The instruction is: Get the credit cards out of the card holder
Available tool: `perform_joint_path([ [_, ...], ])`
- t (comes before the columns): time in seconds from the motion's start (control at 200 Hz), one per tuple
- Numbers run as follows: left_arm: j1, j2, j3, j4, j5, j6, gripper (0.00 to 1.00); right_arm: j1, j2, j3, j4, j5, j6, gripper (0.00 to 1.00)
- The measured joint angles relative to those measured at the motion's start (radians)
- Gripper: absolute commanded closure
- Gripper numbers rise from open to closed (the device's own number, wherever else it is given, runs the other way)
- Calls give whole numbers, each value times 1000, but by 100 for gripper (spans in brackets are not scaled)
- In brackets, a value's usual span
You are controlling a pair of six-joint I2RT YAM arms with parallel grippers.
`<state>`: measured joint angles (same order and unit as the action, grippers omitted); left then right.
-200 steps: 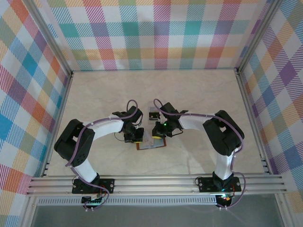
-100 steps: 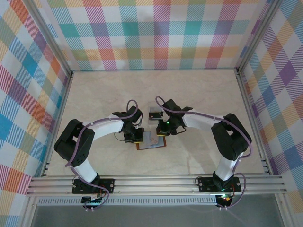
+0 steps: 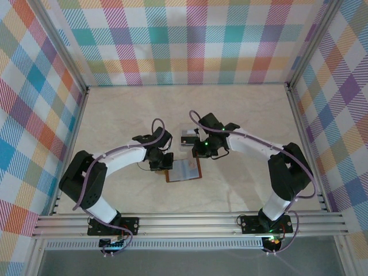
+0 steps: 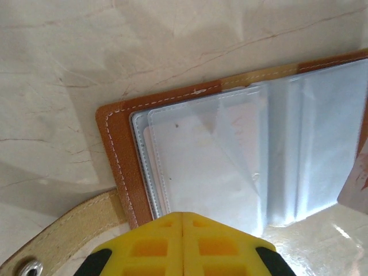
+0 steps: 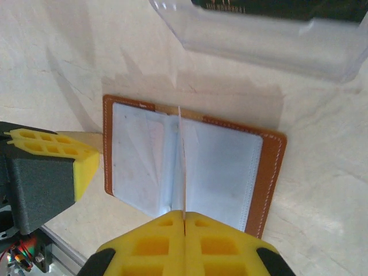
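Observation:
The brown leather card holder lies open on the table, its clear sleeves facing up and its snap tab stretched out to the left. My right gripper is shut on a pale credit card, which stands edge-on above the holder's fold. A corner of that pale card shows at the right edge of the left wrist view. Shut with nothing between its fingers, my left gripper hovers just off the holder's left edge. From above, both grippers flank the holder.
A clear square plastic tray stands just beyond the holder with a dark card in it; in the top view this tray is behind the right gripper. Plaid walls and metal rails enclose the table.
My right gripper has drawn back and up from the holder toward the tray, with the pale card in it. The left gripper has stayed by the holder's left side.

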<state>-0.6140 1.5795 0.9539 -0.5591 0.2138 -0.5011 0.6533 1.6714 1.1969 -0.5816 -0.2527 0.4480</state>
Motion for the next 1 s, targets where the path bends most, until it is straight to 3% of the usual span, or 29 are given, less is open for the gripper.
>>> perform_joint_path([
  [0.22, 18, -68, -34, 5, -18, -1, 93, -5, 14, 193, -113, 115, -292, 100],
  [0.605, 97, -164, -140, 11, -17, 0, 91, -11, 183, 487, -240, 238, -984, 100],
  [0.8, 106, -190, -172, 11, -14, -7, 90, -25, 311, 675, -294, 265, -1197, 100],
  [1.0, 106, -218, -172, 7, -14, -8, 90, -32, 438, 834, -378, 288, -1318, 100],
])
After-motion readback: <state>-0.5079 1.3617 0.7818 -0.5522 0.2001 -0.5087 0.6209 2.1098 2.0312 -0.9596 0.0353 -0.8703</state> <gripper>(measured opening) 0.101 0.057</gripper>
